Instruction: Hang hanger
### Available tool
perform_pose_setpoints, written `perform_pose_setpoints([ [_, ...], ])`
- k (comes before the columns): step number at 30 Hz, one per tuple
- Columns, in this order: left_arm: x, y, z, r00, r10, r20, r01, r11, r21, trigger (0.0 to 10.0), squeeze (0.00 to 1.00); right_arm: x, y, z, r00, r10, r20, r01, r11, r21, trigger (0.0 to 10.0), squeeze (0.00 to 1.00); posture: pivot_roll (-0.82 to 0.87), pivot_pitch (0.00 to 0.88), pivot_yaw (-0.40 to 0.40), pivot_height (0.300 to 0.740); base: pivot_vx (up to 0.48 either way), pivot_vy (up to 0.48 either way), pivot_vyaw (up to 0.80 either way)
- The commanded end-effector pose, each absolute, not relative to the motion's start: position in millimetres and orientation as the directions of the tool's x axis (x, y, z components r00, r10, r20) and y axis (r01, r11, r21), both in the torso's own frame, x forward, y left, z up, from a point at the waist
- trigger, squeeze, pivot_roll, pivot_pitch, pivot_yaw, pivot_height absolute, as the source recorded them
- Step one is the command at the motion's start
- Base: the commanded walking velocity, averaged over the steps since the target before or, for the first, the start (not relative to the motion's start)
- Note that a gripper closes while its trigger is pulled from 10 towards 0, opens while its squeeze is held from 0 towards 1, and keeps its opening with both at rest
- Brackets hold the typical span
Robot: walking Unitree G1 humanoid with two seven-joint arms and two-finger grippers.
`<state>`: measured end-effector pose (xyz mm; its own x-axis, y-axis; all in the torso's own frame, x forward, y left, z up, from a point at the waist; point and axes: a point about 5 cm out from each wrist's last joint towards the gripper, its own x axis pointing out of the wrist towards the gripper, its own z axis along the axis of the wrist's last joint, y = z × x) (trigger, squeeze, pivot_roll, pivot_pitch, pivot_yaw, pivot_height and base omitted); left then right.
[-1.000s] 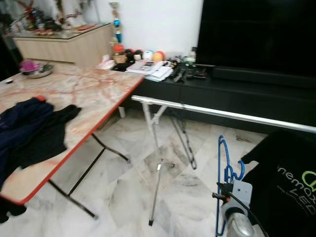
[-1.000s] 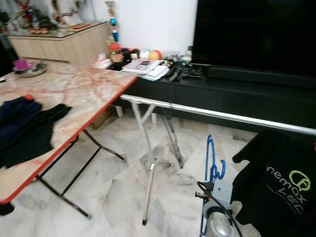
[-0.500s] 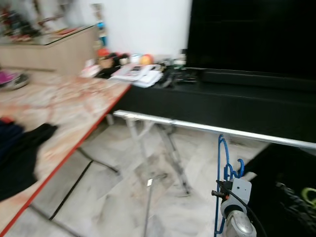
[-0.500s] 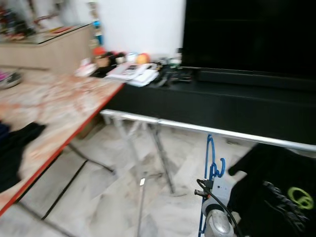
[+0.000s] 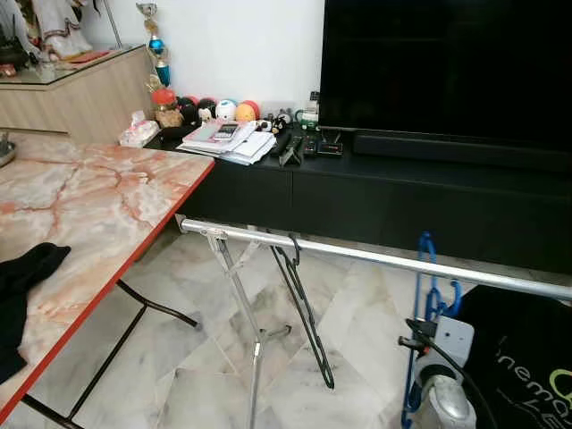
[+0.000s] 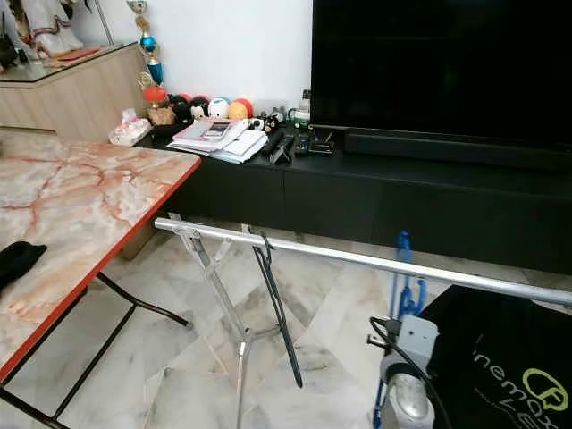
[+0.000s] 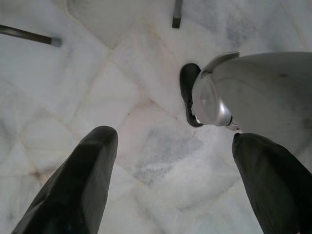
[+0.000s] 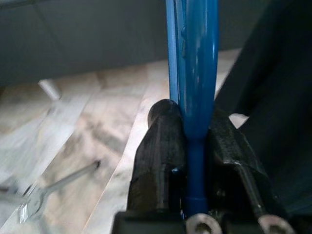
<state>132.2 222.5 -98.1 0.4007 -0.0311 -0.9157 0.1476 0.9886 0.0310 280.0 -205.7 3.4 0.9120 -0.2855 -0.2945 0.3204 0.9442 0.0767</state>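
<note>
1. While our right gripper point(image 8: 195, 161) stood low at our right side, its two fingers point(image 8: 163, 146) were clamped tight on the blue hanger point(image 5: 429, 295), which rose upright with its hook near the rail point(image 5: 375, 259) but not yet over it.
2. We judged the hanger light, stiff and smooth plastic, likely to swivel in a narrow pinch; a hold on a straight run of its frame, as we had, suited it best.
3. Our left gripper point(image 7: 170, 170) hung idle over the marble floor point(image 7: 97, 87), fingers spread wide and holding nothing.
4. Just beside the hanger, a black shirt point(image 5: 523, 357) hung from the rail; we read part of its print as "nema" over "LE", the rest being cut off.
5. Further along the rail, a black hanger point(image 5: 299, 295) was already hooked on.
6. Beyond stood the table point(image 5: 98, 197), the console point(image 5: 402, 188) and the TV point(image 5: 447, 71); no writing there was legible to us.
</note>
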Motion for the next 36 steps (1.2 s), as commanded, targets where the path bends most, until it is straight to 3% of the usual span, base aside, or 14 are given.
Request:
perform_pose_setpoints([
  [1,126.6,222.7,-100.0,0.380,-0.032,-0.925,0.160,0.987,0.032,10.0,0.00,284.5,-207.6,11.5,0.920,-0.308,-0.242,0.337,0.937,0.089,10.0,0.00,0.08,0.000,0.019,0.740,0.000,0.000,0.00],
  [9,126.2,222.0,-100.3,0.376,-0.034,-0.926,0.168,0.985,0.033,10.0,0.00,286.7,-208.2,14.2,0.923,-0.308,-0.229,0.335,0.938,0.086,10.0,0.00,0.08,0.000,0.018,0.740,0.000,0.000,0.00],
  [21,124.7,219.7,-101.2,0.367,-0.044,-0.929,0.186,0.982,0.027,10.0,0.00,300.9,-202.2,23.5,0.955,-0.190,-0.227,0.193,0.981,-0.009,10.0,0.00,0.07,0.000,0.014,0.740,0.000,0.000,0.00],
  [30,123.7,219.1,-101.7,0.359,-0.051,-0.932,0.187,0.982,0.019,10.0,0.00,306.1,-198.7,20.0,0.937,-0.141,-0.321,0.118,0.989,-0.088,10.0,0.00,0.08,0.000,0.010,0.740,0.000,0.000,0.00],
  [36,124.7,219.3,-101.4,0.361,-0.050,-0.931,0.181,0.983,0.017,10.0,0.00,309.2,-199.8,21.5,0.927,-0.152,-0.342,0.140,0.988,-0.060,10.0,0.00,0.08,0.000,0.009,0.740,0.000,0.000,0.00],
])
